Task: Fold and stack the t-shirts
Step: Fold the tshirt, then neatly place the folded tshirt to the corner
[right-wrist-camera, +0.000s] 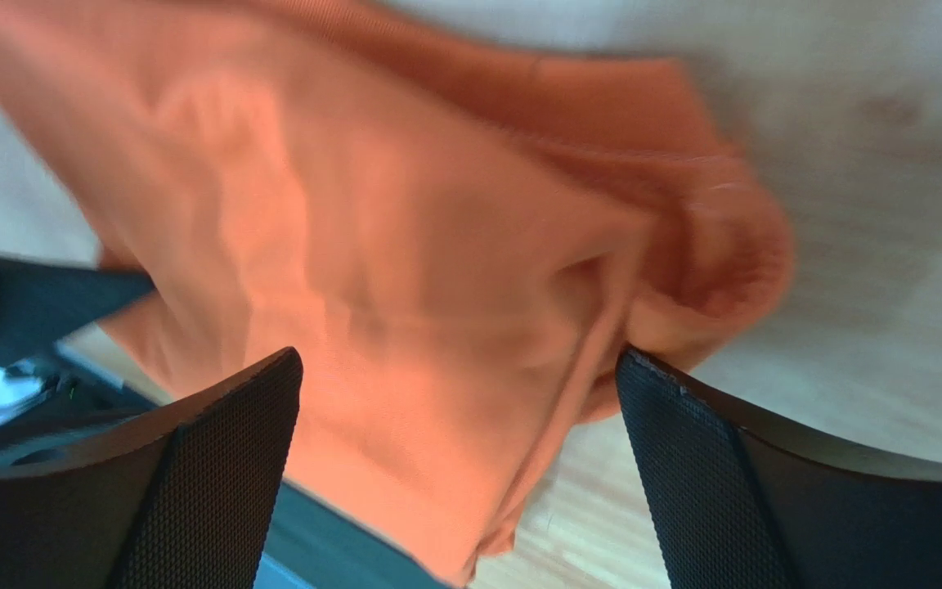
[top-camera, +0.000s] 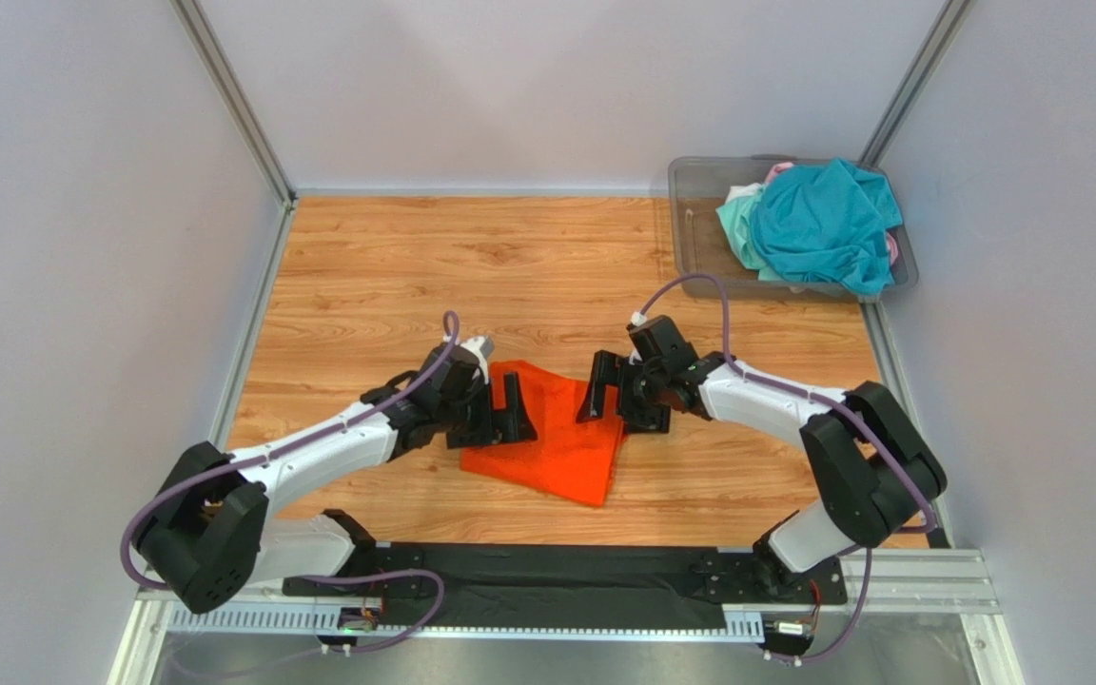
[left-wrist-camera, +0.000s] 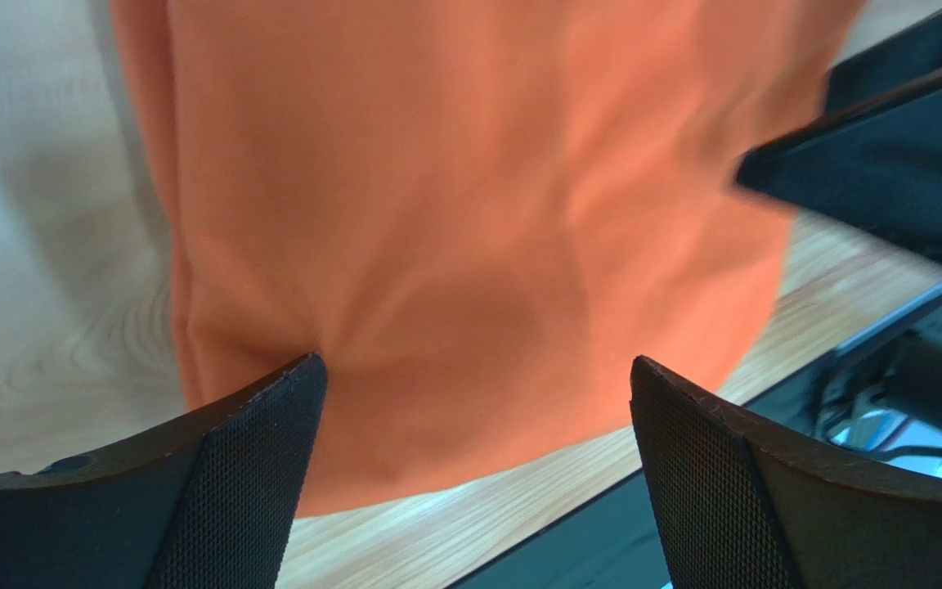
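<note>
Two claws wide open over the folded orange shirt

Both claws stand spread as far as they go and hold nothing. The left gripper (top-camera: 508,414) hangs low at the left edge of the orange t-shirt (top-camera: 557,445), and in its wrist view the cloth fills the gap between its fingers (left-wrist-camera: 255,466). The right gripper (top-camera: 601,388) faces it from the shirt's upper right edge, where a bunched hem or sleeve sits just beside one fingertip.

The shirt lies as a compact folded patch on the wooden table (top-camera: 368,271), centred between the arms, its lower corner near the black rail (top-camera: 568,578) at the front.

That bunched right side looks like the weak point. A finger that catches it while pulling away could drag the top layer and open the fold. With the patch so close to the front, a sideways tug might also slide it toward the rail.

Far right, the grey bin (top-camera: 690,179) holds the teal t-shirt (top-camera: 826,221) heaped over a mint t-shirt (top-camera: 737,221) and a pink t-shirt (top-camera: 780,170). Piled like that, they could come up together in one grab
</note>
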Action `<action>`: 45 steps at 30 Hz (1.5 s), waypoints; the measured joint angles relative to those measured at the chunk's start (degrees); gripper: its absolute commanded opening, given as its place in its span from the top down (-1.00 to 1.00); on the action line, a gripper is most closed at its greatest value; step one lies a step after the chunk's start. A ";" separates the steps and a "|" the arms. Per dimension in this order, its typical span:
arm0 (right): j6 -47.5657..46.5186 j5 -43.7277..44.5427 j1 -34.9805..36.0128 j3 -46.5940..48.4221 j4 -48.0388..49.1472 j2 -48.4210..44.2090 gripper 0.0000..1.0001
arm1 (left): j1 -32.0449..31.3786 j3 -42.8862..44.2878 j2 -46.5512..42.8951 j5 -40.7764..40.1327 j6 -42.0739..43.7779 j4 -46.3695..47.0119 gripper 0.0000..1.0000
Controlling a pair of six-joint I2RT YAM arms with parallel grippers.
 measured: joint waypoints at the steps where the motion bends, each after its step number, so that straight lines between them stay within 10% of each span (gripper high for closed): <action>1: 0.26 0.28 -0.02 0.81 -0.24 0.55 -1.00 | -0.20 -1.18 0.13 0.20 -0.24 0.24 -1.00; 20: -5.73 1.84 0.17 5.53 -4.66 -0.87 -1.00 | -8.31 -10.12 -6.38 0.96 -7.34 7.39 -0.99; 29: -9.22 6.54 0.17 5.20 -7.74 -11.98 -1.00 | -8.44 -4.52 -14.93 -9.66 -6.71 -5.46 -0.99; 45: -12.57 9.81 4.61 9.60 -9.60 6.16 -0.85 | -8.44 0.96 -20.59 -27.82 -7.96 -28.89 -0.99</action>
